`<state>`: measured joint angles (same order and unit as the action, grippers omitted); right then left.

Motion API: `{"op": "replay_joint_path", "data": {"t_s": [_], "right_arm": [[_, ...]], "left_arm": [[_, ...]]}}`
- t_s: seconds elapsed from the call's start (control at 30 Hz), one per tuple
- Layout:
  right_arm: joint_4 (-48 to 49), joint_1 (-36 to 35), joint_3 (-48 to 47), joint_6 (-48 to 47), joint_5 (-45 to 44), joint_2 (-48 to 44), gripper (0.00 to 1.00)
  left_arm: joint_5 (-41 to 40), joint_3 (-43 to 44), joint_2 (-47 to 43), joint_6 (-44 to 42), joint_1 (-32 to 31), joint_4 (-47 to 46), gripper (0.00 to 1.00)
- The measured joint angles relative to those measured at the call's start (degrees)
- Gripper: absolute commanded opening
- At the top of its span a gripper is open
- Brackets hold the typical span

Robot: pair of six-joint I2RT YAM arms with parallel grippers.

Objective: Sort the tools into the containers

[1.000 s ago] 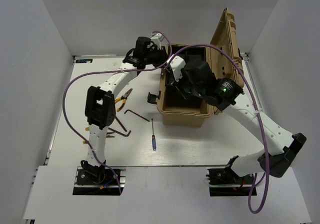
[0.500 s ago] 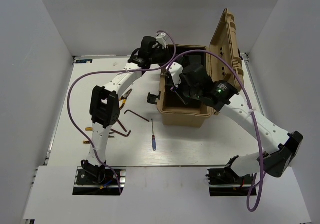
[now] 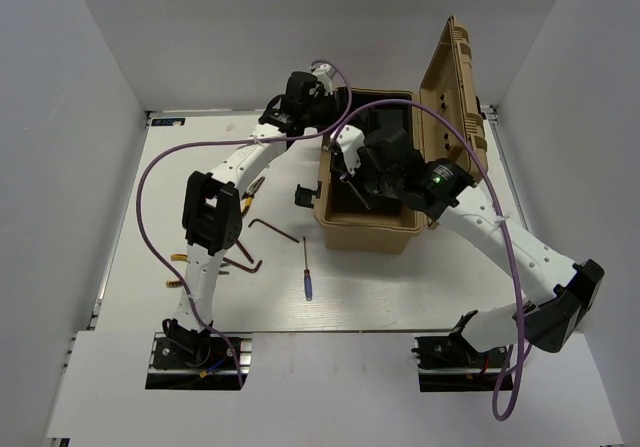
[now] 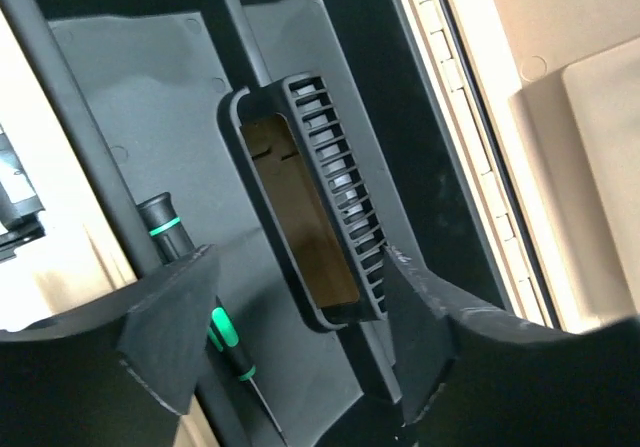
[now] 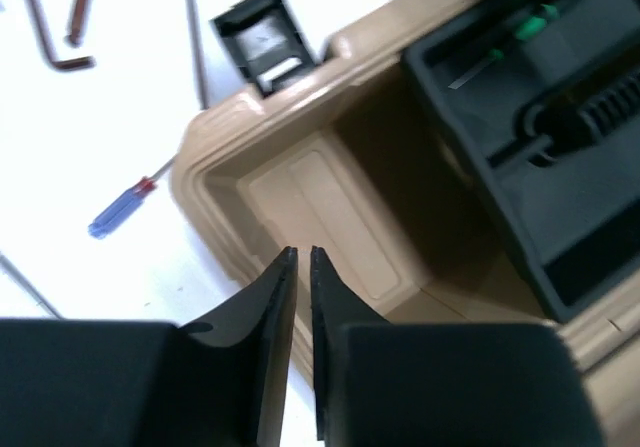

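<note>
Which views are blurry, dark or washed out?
Top external: sharp, evenly lit, faint shadows beside the toolbox. Left wrist: dark tray, lid washed out. Right wrist: soft overall, screwdriver and near fingers blurred.

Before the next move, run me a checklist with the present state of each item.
1. Toolbox lid open: ok.
2. Left gripper open, one finger on each side of the tray handle: ok.
3. Left gripper touching that handle: cannot tell.
4. Right gripper shut and empty over the toolbox floor: ok.
5. Blue screwdriver, pliers and bent rods inside the box: not ok, all lie on the table.
</note>
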<state>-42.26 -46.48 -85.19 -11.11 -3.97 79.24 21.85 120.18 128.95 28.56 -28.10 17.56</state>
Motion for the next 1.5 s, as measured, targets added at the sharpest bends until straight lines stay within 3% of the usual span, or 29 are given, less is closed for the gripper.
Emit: {"op": "replay_joint_path", "data": {"t_s": [0.17, 0.27, 0.37, 0.47, 0.53, 0.6, 0.63, 0.73, 0.87, 1.07, 1.37, 1.5], "right_arm": [[-1.73, 0.15, 0.00, -0.90, 7.39, 0.94, 0.15], [-2.99, -0.70, 0.07, -1.07, 11.96, 3.39, 0.13], [-3.50, -2.97, 0.68, -0.37, 14.29, 7.04, 0.10], [-3.98, -7.02, 0.66, 0.98, 15.41, 11.80, 0.10], [-4.22, -10.75, 0.50, 2.49, 15.96, 15.45, 0.23], [-4.13, -13.97, 0.22, 4.42, 16.13, 18.86, 0.27], [-4.09, -15.50, 0.22, 5.42, 16.04, 20.44, 0.35], [-3.34, -18.60, 0.70, 9.35, 14.73, 23.69, 0.41], [-1.07, -20.65, 3.45, 15.45, 8.02, 25.14, 0.48], [0.81, -21.70, 4.52, 21.94, 0.96, 29.35, 0.51], [0.50, -21.68, 0.00, 27.04, -0.96, 37.79, 0.51], [0.15, -21.68, -2.34, 28.39, -2.36, 39.36, 0.36]], "left_arm": [[-2.21, -0.50, -1.42, -0.85, -0.42, 1.79, 0.78], [-5.77, -6.86, -7.91, -2.99, -0.44, 3.50, 0.76], [-11.47, -22.23, -22.88, -5.18, 0.26, 4.98, 0.70], [-20.98, -40.52, -43.91, -6.69, 1.18, 4.46, 0.73], [-27.85, -49.44, -57.37, -7.30, 1.79, 4.39, 0.81], [-34.77, -56.61, -69.42, -7.48, 2.01, 5.16, 0.87], [-37.79, -59.32, -74.42, -7.28, 2.01, 5.40, 0.89], [-45.55, -65.53, -84.06, -6.56, 2.01, 7.50, 0.94], [-52.50, -70.69, -88.85, -4.57, 1.99, 12.94, 0.96], [-58.45, -75.56, -93.31, -0.85, 1.99, 18.40, 0.98], [-61.22, -76.74, -97.79, 0.68, 2.01, 20.98, 0.98], [-61.61, -77.13, -98.77, 1.05, 1.99, 21.05, 0.98]]}}
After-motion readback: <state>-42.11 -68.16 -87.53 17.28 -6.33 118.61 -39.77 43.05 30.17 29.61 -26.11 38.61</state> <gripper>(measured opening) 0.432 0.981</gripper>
